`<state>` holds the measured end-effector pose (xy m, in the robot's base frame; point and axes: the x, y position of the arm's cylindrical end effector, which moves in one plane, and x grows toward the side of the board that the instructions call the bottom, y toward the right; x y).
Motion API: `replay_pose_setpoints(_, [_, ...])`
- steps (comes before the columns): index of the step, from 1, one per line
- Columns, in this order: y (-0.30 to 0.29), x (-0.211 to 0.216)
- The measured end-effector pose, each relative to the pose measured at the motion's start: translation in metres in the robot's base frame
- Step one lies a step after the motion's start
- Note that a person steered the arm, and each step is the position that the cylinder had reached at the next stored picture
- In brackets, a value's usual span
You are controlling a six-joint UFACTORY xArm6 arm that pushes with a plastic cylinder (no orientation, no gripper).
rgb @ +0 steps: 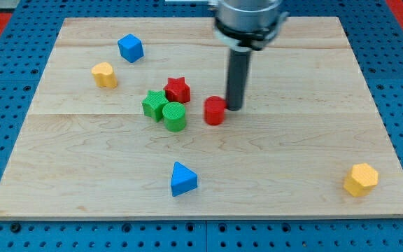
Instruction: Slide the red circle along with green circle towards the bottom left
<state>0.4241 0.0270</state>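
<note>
Tip (234, 107) touching red circle (215, 110) on its upper-right side, nothing gripped, just a bare rod. Green circle (175, 116) sits just left. I'd push low-left, keeping both circles lined up, skirting green star (154, 104).

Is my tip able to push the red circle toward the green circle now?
Probably yes. My tip stands just right of the red circle, about touching it, and only bare board lies between it and the green circle.
</note>
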Motion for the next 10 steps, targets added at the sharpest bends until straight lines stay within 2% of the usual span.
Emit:
replay_pose_setpoints(1, [-0.032,0.003])
replay_pose_setpoints(2, [0.004,0.032])
replay_pose_setpoints(3, [0.001,0.040])
replay_pose_setpoints(5, [-0.020,0.021])
replay_pose_setpoints(7, [-0.100,0.020])
replay_pose_setpoints(10, [-0.135,0.061])
